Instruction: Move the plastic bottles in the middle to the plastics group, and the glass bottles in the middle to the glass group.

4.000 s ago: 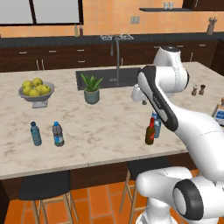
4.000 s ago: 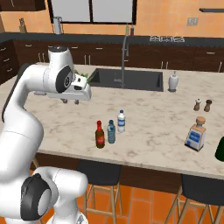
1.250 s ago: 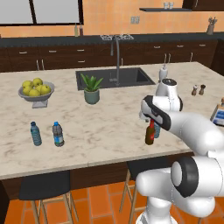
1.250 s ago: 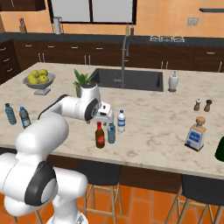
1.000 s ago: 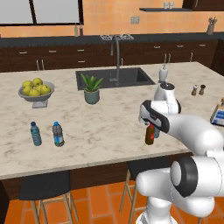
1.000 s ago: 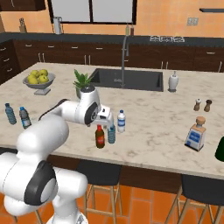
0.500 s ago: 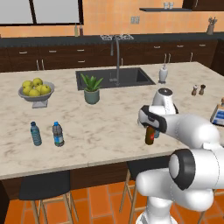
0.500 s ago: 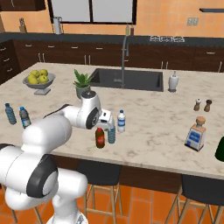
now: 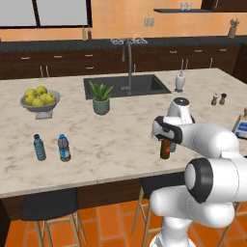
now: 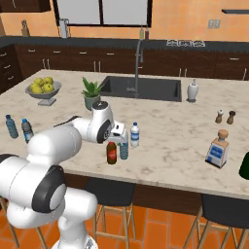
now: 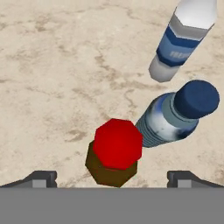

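i hover my gripper [image 11: 111,177], jaws spread wide, over the brown glass bottle [image 11: 114,153]; next i must descend and close on its neck, sparing the blue-capped bottle [image 11: 175,116] beside it.

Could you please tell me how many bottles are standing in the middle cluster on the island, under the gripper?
3: the brown glass bottle with the red top, directly below the open gripper; a blue-capped plastic bottle close beside it; and a white, blue-capped plastic bottle just beyond. None looks hidden.
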Available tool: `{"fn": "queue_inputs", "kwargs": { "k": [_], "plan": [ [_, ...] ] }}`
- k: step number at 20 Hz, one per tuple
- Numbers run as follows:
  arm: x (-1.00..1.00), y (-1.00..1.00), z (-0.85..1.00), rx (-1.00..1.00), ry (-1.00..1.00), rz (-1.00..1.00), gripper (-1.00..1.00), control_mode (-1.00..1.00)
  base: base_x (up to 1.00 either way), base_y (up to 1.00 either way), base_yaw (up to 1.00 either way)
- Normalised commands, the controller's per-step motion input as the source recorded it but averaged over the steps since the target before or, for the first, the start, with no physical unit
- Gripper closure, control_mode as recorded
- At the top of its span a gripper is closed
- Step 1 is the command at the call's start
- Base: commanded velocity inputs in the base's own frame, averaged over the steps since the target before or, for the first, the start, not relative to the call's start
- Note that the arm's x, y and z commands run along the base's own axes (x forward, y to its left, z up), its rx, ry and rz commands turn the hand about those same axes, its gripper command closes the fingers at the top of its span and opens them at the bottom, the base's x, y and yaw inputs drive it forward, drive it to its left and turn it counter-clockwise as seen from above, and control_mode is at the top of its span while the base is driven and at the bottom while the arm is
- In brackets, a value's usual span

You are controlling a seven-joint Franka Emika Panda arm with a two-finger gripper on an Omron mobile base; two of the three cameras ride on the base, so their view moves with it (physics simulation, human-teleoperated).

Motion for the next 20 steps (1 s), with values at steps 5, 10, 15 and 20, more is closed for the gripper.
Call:
{"fn": "queue_inputs", "kwargs": {
  "k": [5,10,15,20],
  "plan": [
    [0.0,0.0,-0.1,0.0,0.0,0.0,-1.0,-1.0,0.0,0.0,0.0],
    [-0.02,0.0,0.0,0.0,-0.01,0.0,-1.0,-1.0,0.0,0.0,0.0],
    [0.0,0.0,-0.12,0.0,-0.03,0.0,-1.0,-1.0,0.0,0.0,0.0],
    [-0.03,0.0,-0.13,0.0,0.0,0.0,-1.0,-1.0,0.0,0.0,0.0]
  ]
}}
